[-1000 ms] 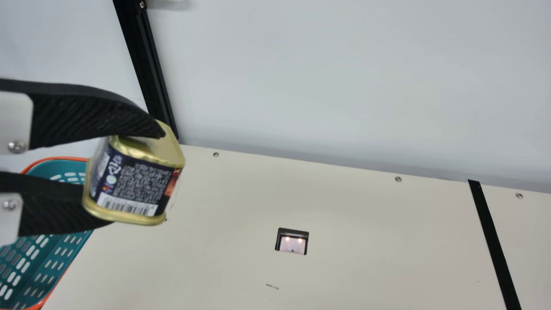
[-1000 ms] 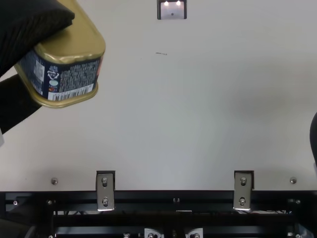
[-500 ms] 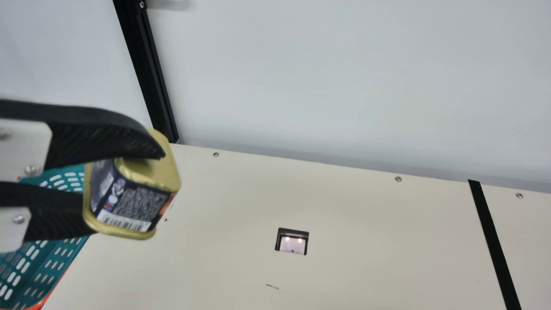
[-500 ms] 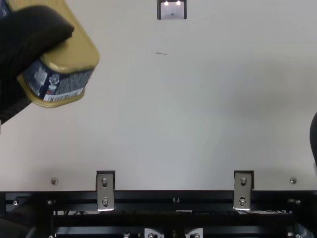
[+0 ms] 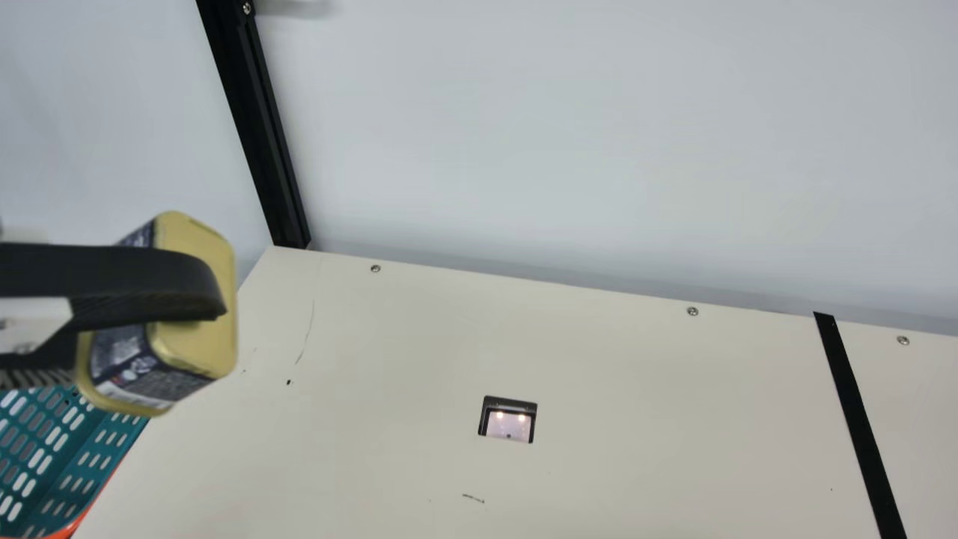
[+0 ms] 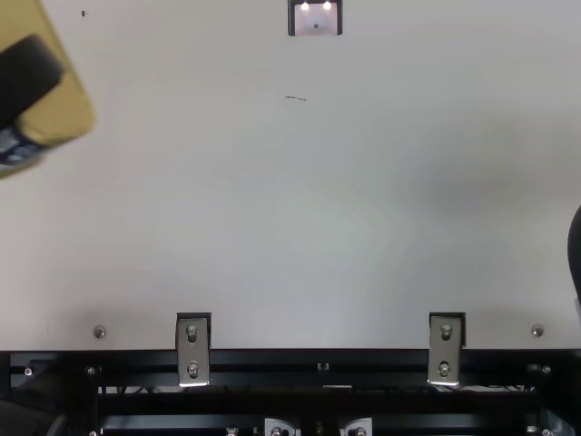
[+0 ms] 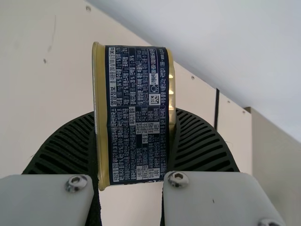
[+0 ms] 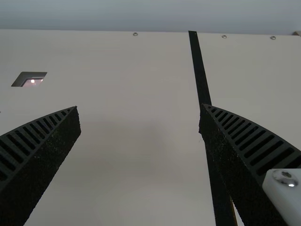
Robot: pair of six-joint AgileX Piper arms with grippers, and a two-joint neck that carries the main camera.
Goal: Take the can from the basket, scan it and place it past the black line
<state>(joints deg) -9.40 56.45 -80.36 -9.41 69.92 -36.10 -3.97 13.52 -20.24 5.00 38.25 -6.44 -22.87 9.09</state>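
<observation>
The can (image 5: 198, 299), gold with a dark printed label, is held tilted above the basket's (image 5: 63, 457) far right part by my left gripper (image 5: 153, 337), at the main view's left. In the left wrist view, both fingers of my left gripper (image 7: 134, 113) press on the can (image 7: 138, 141), its small print turned to the camera. A dark part of my right gripper (image 6: 576, 259) shows at the top view's right edge; in the right wrist view my right gripper (image 8: 139, 107) stands open with nothing between its fingers. The scanner window (image 5: 509, 425) glows in the table. The black line (image 5: 857, 415) lies farther right.
A black upright post (image 5: 258, 127) stands behind the table's far left corner. Screws dot the far edge of the cream table (image 5: 636, 389), beside a pale wall. Metal brackets (image 6: 192, 350) are fixed along the near edge.
My left gripper has carried the can left, away from the scanner, and turned it so that more of its gold end faces the main camera. My right gripper has kept still.
</observation>
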